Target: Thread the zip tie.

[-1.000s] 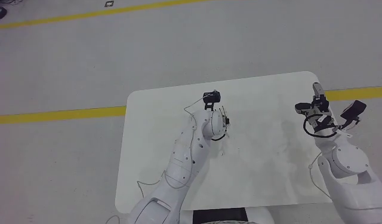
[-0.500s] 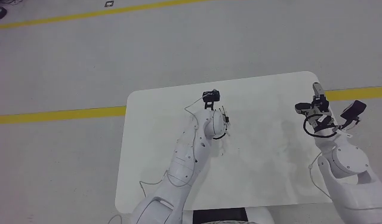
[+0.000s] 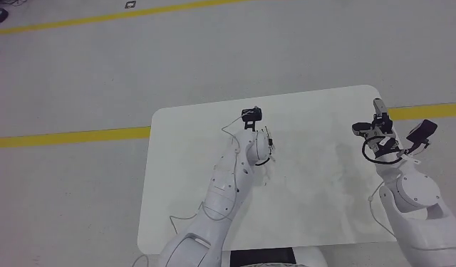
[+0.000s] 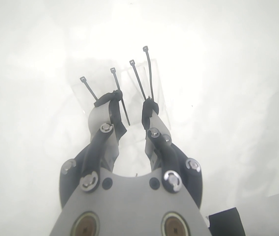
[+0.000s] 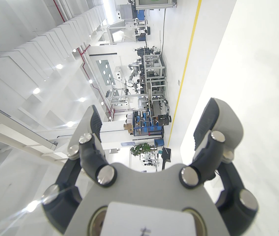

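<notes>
Black zip ties (image 4: 136, 77) — four, fanned in a clear holder (image 4: 162, 94) — sit toward the far edge of the white tabletop (image 3: 320, 196), about mid-width. The left gripper (image 4: 129, 101) is at them, jaws apart, one tie running just beside one jaw. The right gripper (image 5: 151, 111) hangs by the right edge, jaws wide apart

Left arm (image 3: 231, 171) points down, right arm (image 3: 413, 190) sideways, both jaws parted.
</notes>
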Controlling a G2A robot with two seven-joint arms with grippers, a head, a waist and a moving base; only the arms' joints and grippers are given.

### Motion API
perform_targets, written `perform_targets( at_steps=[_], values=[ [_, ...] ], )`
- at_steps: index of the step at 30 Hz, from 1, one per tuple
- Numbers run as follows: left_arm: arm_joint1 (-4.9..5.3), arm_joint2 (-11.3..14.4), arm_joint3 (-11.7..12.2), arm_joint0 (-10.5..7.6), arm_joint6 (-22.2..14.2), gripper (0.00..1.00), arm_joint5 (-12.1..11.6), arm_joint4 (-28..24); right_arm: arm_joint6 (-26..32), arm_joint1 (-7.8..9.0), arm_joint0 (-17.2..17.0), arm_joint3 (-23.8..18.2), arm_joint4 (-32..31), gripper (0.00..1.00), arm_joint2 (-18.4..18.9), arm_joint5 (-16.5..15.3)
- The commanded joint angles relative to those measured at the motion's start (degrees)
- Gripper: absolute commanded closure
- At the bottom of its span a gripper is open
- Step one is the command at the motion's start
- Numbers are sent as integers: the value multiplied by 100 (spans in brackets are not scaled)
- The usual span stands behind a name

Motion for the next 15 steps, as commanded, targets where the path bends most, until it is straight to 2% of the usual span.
perform_targets(
  at_steps=[1,7,15],
  values=[
    [-19,-15,26,-15,-11,80,0,34,0,0,0,0,0,0,0,0],
    [-49,-44,95,-64,-53,79,0,56,0,0,0,0,0,0,0,0],
    [-75,-104,300,-149,-4,80,0,84,0,0,0,0,0,0,0,0]
  ],
)
